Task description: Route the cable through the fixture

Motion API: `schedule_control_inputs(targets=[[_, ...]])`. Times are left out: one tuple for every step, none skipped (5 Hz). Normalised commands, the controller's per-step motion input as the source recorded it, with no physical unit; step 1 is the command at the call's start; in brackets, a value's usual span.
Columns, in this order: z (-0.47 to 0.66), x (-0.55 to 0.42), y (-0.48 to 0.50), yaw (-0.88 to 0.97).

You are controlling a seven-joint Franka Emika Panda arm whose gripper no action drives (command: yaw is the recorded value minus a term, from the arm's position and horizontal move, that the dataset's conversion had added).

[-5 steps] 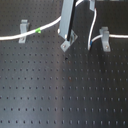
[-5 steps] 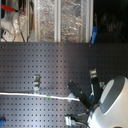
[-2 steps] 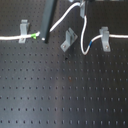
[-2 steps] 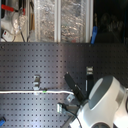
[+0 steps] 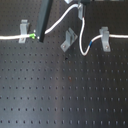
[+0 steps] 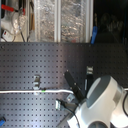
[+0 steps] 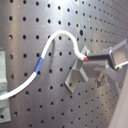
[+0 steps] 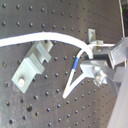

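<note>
Over the last second: lowered and carried toward the first exterior view's top, with the tool (image 7: pixel 89 60) clamped on the long thin white cable (image 5: pixel 59 23). Slack now arched high, then looping down past the small tilted grey metal 2-prong fixture (image 5: pixel 68 39), bluish section (image 5: pixel 88 47) hanging just beside it. Green mark (image 5: pixel 33 36) near the upright grey clip (image 5: pixel 23 31). Cable not yet in the prongs; probably lined up for lowering onto the black perforated counter (image 5: pixel 60 90).

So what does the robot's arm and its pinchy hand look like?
In the second exterior view the arm is big, rounded and white-grey, with smooth, bulgy joints. In the first wrist view the gripper has boxy grey metal fingers with a small screw.
</note>
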Motion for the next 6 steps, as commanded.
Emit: schedule_control_inputs(targets=[[0.00,-0.154,0.077,0.17],[0.25,-0.165,-0.047,0.00],[0.27,-0.163,0.008,0.00],[0.12,-0.112,0.031,0.00],[0.00,-0.119,0.081,0.07],[0.16,-0.489,0.119,0.29]])
